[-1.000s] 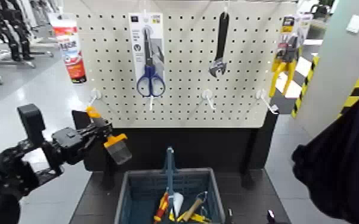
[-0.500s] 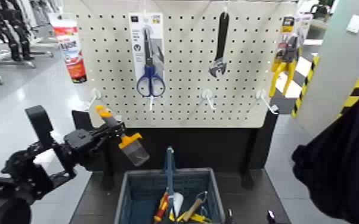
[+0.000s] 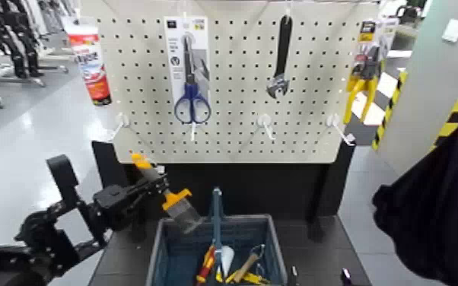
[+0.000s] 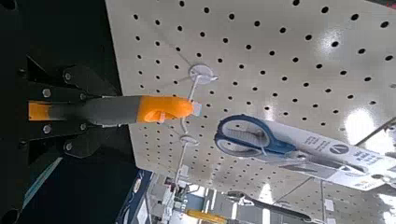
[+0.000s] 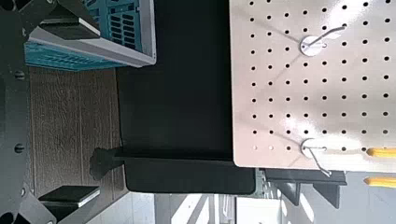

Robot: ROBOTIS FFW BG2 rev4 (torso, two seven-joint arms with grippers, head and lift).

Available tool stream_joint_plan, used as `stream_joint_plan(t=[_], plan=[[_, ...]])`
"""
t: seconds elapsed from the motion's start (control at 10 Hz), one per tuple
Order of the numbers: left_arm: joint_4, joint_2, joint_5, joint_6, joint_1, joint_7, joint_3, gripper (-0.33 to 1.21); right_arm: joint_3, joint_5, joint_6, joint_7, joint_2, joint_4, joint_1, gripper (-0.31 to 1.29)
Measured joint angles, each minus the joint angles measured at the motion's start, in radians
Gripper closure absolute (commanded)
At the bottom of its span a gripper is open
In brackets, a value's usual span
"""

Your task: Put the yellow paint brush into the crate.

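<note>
The left gripper [image 3: 157, 180] holds the brush [image 3: 177, 201] clamped by its handle between its fingers, tilted with the bristles down, at the far edge of the crate [image 3: 160, 251], near its left corner. The right gripper [image 3: 319, 273] waits beyond the crate's right edge, its fingers wide apart.
</note>
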Motion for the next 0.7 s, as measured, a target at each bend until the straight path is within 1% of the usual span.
stream_joint_plan(t=[0.1,0.3,0.5,0.7], plan=[[0.006,-0.009,0.0,0.006,0.013,0.006,-0.001,1.19,0.001,-0.003,-0.002,0.0,0.0,0.002,0.0,0.13],[0.051,-0.018,0.0,0.006,0.015,0.006,-0.031,1.19,0.003,-0.01,-0.006,0.0,-0.003,0.005,-0.002,0.13],[0.146,-0.028,0.01,-0.021,-0.004,-0.002,-0.079,1.19,0.004,-0.016,-0.009,-0.001,-0.005,0.007,-0.002,0.13],[0.236,-0.046,0.011,-0.044,-0.039,-0.026,-0.13,1.19,0.004,-0.02,-0.012,-0.002,-0.005,0.009,-0.002,0.13]])
